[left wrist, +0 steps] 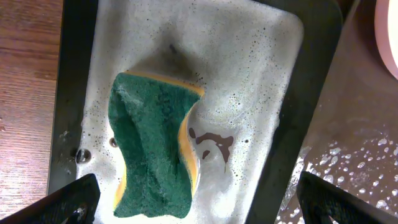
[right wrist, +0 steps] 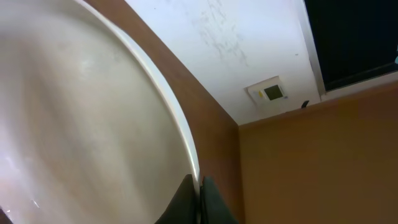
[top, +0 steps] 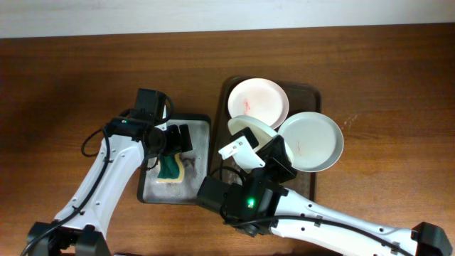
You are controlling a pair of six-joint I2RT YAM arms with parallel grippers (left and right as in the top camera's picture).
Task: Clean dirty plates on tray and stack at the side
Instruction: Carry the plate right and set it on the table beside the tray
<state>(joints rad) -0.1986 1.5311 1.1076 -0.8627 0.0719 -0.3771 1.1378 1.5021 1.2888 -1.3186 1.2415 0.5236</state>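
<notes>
**A:** What are the left fingers doing?

**B:** They are spread wide. The left gripper point(left wrist: 198, 200) hangs over the sponge point(left wrist: 152, 146), which lies in suds in the grey tray point(left wrist: 311, 93). The sponge's long axis runs roughly near-to-far, across the gap, so closing would take its narrow width.

**A:** And the right?

**B:** The right gripper point(right wrist: 199, 200) pinches the rim of one plate point(right wrist: 81, 124), tilted up over the brown tray point(top: 313, 92), just right of the sponge. The left arm is nearer the sponge. Two other plates point(top: 257, 99) lie on that tray, farther and to the right.
</notes>
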